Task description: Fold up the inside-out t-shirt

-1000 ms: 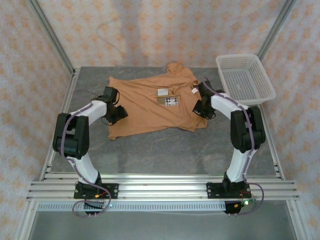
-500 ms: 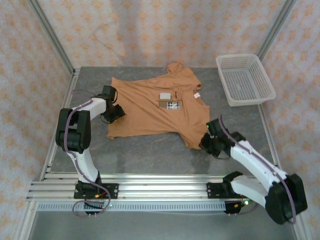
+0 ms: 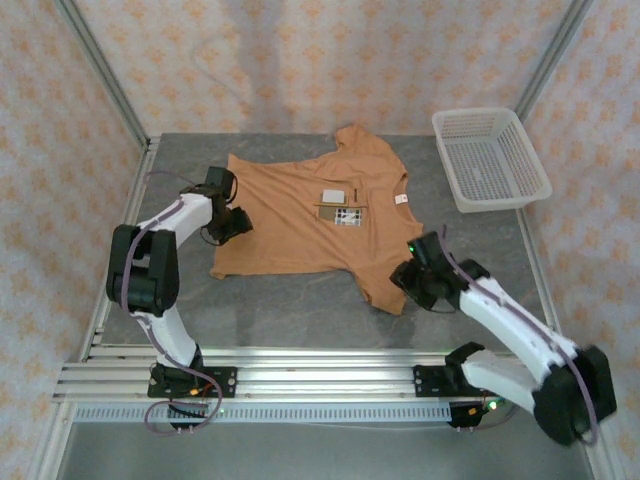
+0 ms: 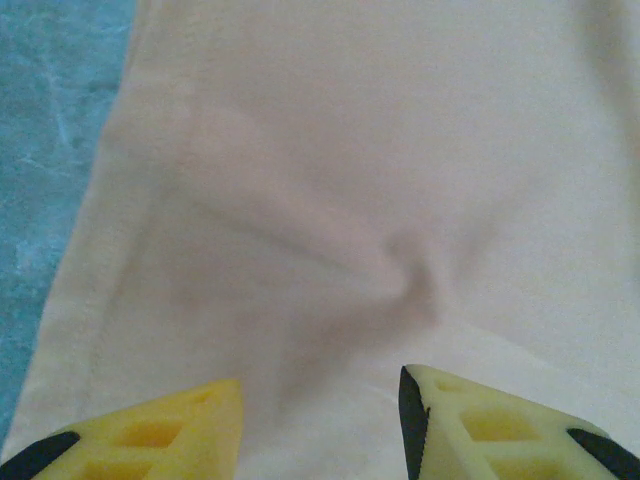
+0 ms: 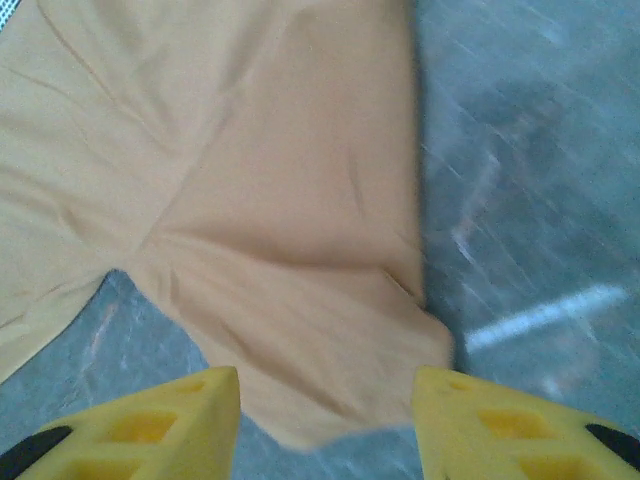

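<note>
Noticing, against a second back, the right arm swung away from the far right side of the inside-out t-shirt [image 3: 300, 215] and lying low over the near right of the table [image 3: 300, 305], with the shirt's near right corner drawn out further toward the near edge. Finding the right gripper [image 3: 405, 283] sitting just beside that drawn-out corner, jaws standing spread with nothing pinched. Looking through the right wrist camera, seeing the two yellow fingers [image 5: 160, 420] parted to either side of the gripper [image 5: 325, 385], the pointed flap of orange-tan cloth [image 5: 290, 180] lying flat just ahead of them, and grey tabletop [image 5: 520, 150] showing to the right. Finding the left gripper [image 3: 237, 222] resting at the shirt's left edge, toward the far left of the table. Looking through the left wrist camera, seeing its fingers [image 4: 150, 430] apart as well, around the gripper's middle [image 4: 320, 395], cloth [image 4: 320, 200] running between and beyond them with a soft crease gathering toward the gap; not managing to tell whether the tips are pressing on the fabric. Seeing the shirt spread mostly flat across the middle of the table, a white tag [image 3: 333, 195] and a checked patch [image 3: 347, 214] lying on top near its centre. Spotting a white basket [image 3: 497, 204] standing at the far right, apart from the garment.
</note>
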You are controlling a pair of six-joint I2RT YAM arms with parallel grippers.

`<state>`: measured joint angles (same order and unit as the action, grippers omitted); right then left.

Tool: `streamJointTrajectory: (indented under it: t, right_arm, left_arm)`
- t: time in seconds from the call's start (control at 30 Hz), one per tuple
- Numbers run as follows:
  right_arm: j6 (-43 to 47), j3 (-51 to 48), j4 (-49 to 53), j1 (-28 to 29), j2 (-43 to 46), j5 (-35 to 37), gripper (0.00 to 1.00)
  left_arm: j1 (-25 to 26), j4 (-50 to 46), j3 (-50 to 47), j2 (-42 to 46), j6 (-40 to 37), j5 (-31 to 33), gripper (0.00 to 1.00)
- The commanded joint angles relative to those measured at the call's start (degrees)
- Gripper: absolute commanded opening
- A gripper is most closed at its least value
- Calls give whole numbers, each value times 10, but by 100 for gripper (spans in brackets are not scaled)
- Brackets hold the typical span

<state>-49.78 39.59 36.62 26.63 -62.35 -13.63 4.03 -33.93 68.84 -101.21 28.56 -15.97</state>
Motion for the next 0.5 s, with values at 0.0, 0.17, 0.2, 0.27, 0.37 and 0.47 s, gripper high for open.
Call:
streamJointTrajectory:
  t: [0.0, 0.17, 0.2, 0.27, 0.37, 0.47]
  right_arm:
    - [47, 56, -73, -14, -94, 34, 45]
    - [95, 115, -102, -68, -250, 35, 41]
    - [103, 122, -109, -83, -281, 35, 41]
    - [120, 143, -117, -105, -333, 34, 40]
    - [141, 188, -117, -128, -402, 41, 40]
    - [158, 238, -109, -138, -457, 49, 40]
  left_arm:
    - [2, -2, -16, 34, -3, -29, 47]
    - [-3, 19, -44, 7, -4, -23, 47]
    - [-5, 29, -46, -1, -3, -18, 47]
    - [-7, 37, -44, -21, -5, -1, 47]
    - [-12, 33, -27, -53, -18, 35, 47]
    - [-16, 27, -20, -71, -26, 58, 47]
